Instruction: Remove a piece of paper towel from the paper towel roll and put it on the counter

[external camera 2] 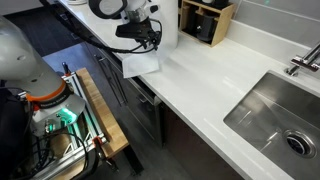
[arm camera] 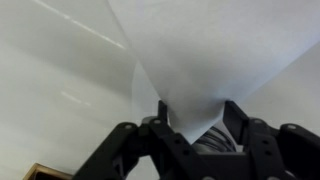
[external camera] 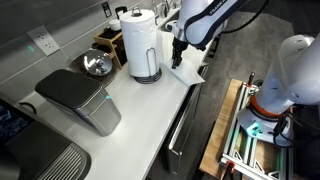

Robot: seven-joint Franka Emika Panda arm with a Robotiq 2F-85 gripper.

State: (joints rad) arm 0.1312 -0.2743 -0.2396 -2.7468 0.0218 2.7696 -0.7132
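Note:
The paper towel roll (external camera: pixel 141 45) stands upright on its round-based holder on the white counter (external camera: pixel 130 105); in an exterior view it is mostly hidden behind the arm (external camera 2: pixel 168 20). My gripper (external camera: pixel 177 58) is just beside the roll, above the counter's front edge, part open around the piece of paper towel (external camera: pixel 188 74). The sheet hangs from the jaws over the counter edge (external camera 2: pixel 140 63). In the wrist view the sheet (arm camera: pixel 215 50) fans out from a corner between the fingers (arm camera: pixel 196 125).
A grey boxy bin (external camera: pixel 82 98) and a metal bowl (external camera: pixel 96 65) stand on the counter to one side of the roll. A wooden organizer (external camera 2: pixel 207 20) sits at the back wall. A sink (external camera 2: pixel 280 115) is set in the counter. A cart with equipment (external camera 2: pixel 70 130) stands in front.

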